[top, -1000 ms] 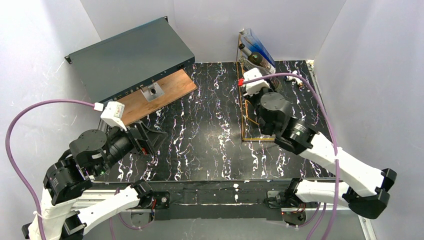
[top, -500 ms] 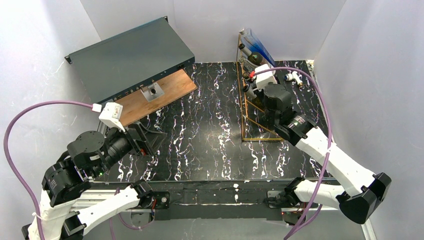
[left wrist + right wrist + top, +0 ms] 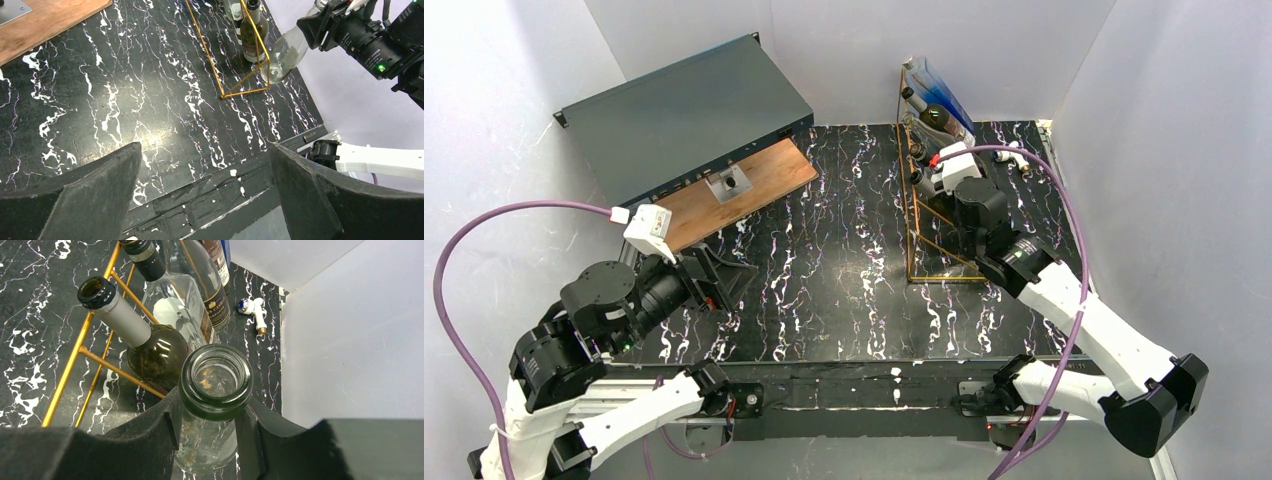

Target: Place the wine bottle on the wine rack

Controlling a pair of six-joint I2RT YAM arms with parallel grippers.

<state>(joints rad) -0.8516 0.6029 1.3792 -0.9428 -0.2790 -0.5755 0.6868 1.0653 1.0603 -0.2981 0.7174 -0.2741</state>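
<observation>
1. Grip: the right claw (image 3: 210,427) is closed partway on the neck of the wine bottle (image 3: 216,390), a clear, empty one. Its dark fingers (image 3: 150,435) press the glass from either side just under the open mouth.
2. The bottle slants away from the claw, with its mouth toward the wrist camera and its base down toward the table (image 3: 824,260).
3. The wine rack (image 3: 95,355), a thin gold wire frame, stands just left of and ahead of this claw in its own camera. One gold rung runs up to the held bottle's shoulder. I cannot tell whether the glass rests on it.
4. Nearest the claw on the rack is a dark green bottle (image 3: 150,350) with a pale capsule, lying slanted right beside the held one. Beyond it sits a clear bottle (image 3: 175,305).
5. Ahead of the claw and to its right, a small white piece (image 3: 252,307) lies on the table by the wall.
6. The left claw (image 3: 200,195) stands wide open and holds nothing, well apart from the rack. A dark grey box (image 3: 684,110) and a wooden board (image 3: 734,190) lie ahead of it to the left.
</observation>
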